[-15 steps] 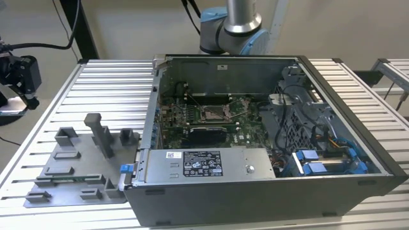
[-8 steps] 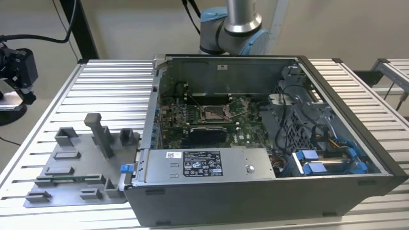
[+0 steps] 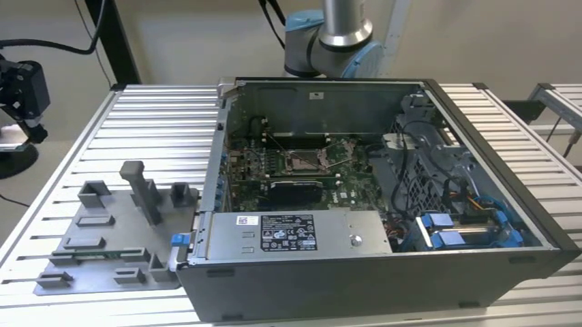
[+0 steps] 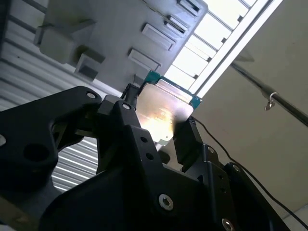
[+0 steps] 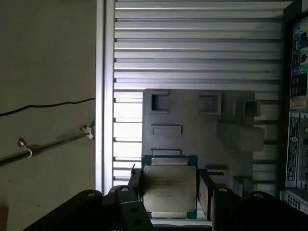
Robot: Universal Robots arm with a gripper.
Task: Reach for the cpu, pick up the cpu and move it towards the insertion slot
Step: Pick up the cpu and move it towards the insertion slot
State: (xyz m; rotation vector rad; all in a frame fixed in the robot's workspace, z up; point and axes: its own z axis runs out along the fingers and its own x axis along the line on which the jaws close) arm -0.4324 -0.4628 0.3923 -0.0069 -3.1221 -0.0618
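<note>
Tabletop: ribbed metal, carries all items.
Computer case: open-topped, on the tabletop toward the exterior view's right.
Grey tray: flat, with blocks and posts, just beside the case on the exterior view's left.
Hand: black, its fingers closed narrow on two opposite edges of the cpu.
Insertion slot: metal-framed square on the green board inside the case.
Cpu: silvery face showing in both wrist views, gripped in the hand, over the tray's near edge.
</note>
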